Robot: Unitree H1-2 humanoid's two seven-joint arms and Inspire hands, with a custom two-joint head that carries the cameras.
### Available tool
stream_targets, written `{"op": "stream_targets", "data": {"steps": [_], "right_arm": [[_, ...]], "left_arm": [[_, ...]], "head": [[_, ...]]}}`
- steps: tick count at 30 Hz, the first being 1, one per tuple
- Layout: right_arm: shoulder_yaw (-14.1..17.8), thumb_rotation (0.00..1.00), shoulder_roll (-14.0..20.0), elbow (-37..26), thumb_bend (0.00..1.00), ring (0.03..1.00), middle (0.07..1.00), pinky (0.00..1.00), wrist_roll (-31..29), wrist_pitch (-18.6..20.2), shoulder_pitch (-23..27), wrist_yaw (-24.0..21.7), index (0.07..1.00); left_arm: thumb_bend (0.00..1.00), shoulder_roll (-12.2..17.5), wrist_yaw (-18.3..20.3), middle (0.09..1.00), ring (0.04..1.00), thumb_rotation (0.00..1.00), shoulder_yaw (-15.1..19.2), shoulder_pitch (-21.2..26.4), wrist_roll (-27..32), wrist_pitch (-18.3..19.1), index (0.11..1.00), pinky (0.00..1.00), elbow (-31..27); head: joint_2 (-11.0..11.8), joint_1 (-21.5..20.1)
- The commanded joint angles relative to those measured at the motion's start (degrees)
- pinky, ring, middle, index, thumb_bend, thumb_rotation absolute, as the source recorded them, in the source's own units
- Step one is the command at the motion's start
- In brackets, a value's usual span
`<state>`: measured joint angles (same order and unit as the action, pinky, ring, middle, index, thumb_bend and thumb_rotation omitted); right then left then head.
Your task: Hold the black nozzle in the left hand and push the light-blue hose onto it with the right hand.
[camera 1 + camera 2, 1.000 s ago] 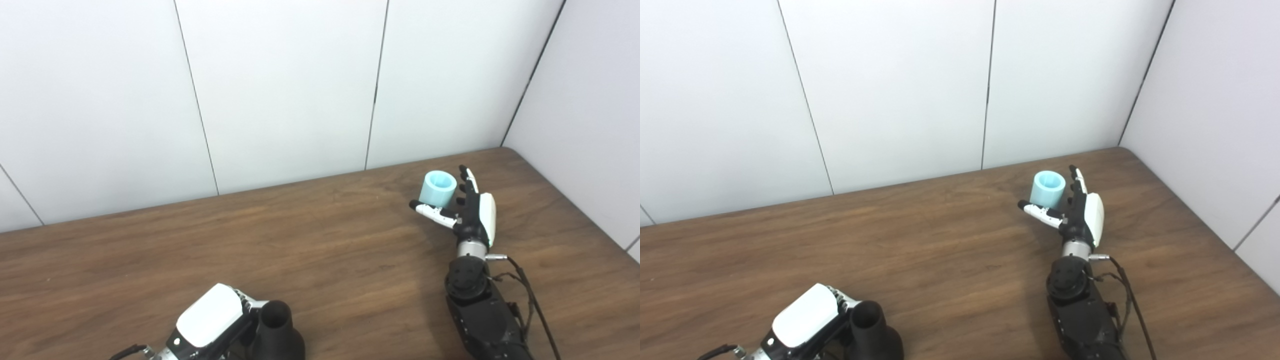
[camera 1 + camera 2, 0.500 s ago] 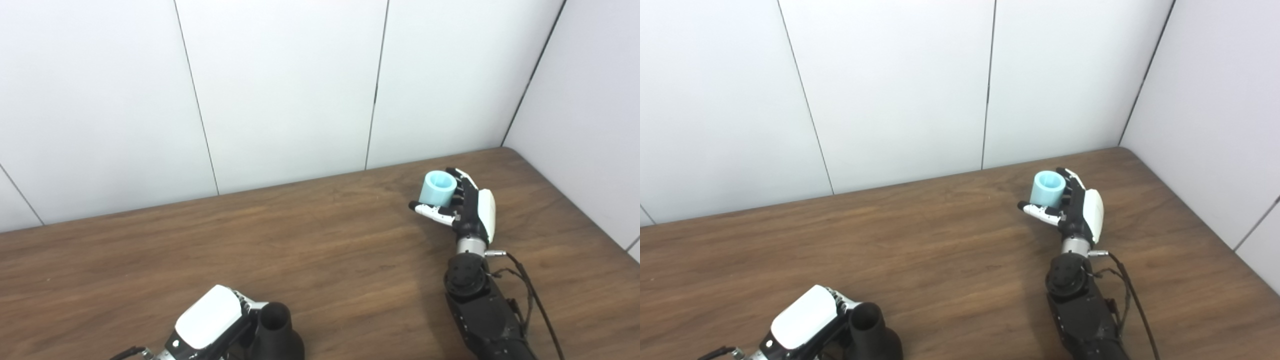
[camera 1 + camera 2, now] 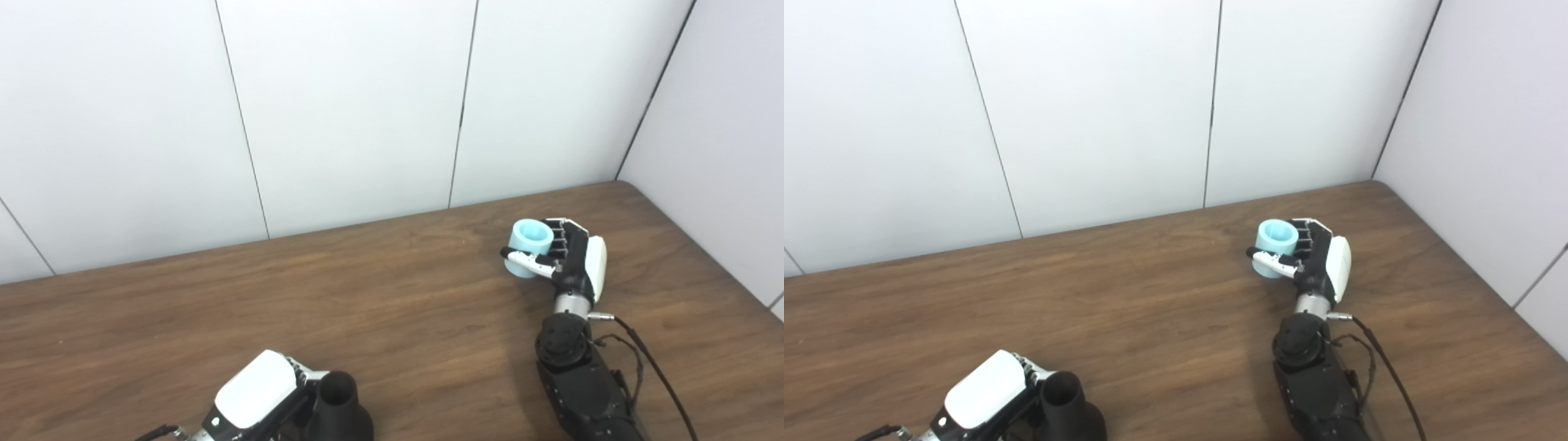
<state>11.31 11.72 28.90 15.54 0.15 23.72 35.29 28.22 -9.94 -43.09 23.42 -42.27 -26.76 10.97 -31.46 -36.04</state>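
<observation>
Fingers (image 3: 554,236) of the right hand (image 3: 572,260) wrap the light-blue hose (image 3: 528,241), thumb across its front, bore up, ready to carry. Well apart from the hose, toward the table's (image 3: 392,294) near edge, the left hand (image 3: 263,398) grips the black nozzle (image 3: 337,407), mouth upward, presumably steadied to receive it.

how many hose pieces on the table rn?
1. The light-blue hose is a short piece at the far right of the table, gripped in the right robot hand. Nothing suggests another, though the near table edge is out of frame.
</observation>
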Motion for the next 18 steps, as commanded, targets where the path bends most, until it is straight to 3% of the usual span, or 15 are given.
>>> {"op": "stream_targets", "data": {"steps": [1, 5, 9, 18], "right_arm": [[-0.2, 0.00, 0.0, 0.0, 0.53, 0.415, 0.473, 0.34, 0.1, -1.6, 0.7, 0.2, 0.486], [-0.1, 0.00, 0.0, -0.3, 0.53, 0.407, 0.468, 0.34, -0.5, -1.8, 0.6, -0.1, 0.491], [-0.3, 0.00, -0.2, -1.8, 0.53, 0.415, 0.466, 0.37, -0.6, -1.7, 0.2, -0.7, 0.498], [-2.5, 0.00, -0.3, -11.5, 0.52, 0.434, 0.478, 0.37, -0.1, -0.7, -1.4, -5.1, 0.504]], "left_arm": [[0.50, 2.1, 3.3, 0.432, 0.350, 0.00, -1.4, -1.6, -1.4, -0.1, 0.516, 0.23, 0.9], [0.50, 2.2, 3.4, 0.441, 0.353, 0.00, -1.5, -1.6, -1.8, -0.1, 0.523, 0.27, 1.0], [0.50, 2.0, 3.4, 0.463, 0.375, 0.00, -1.5, -1.6, -1.7, -0.1, 0.501, 0.23, 1.1], [0.50, 1.2, 2.8, 0.432, 0.355, 0.00, -1.4, -1.5, -1.8, -0.1, 0.516, 0.23, 1.9]], "head": [[0.0, -0.1], [0.0, 0.0], [0.0, 0.4], [-0.7, 1.8]]}}
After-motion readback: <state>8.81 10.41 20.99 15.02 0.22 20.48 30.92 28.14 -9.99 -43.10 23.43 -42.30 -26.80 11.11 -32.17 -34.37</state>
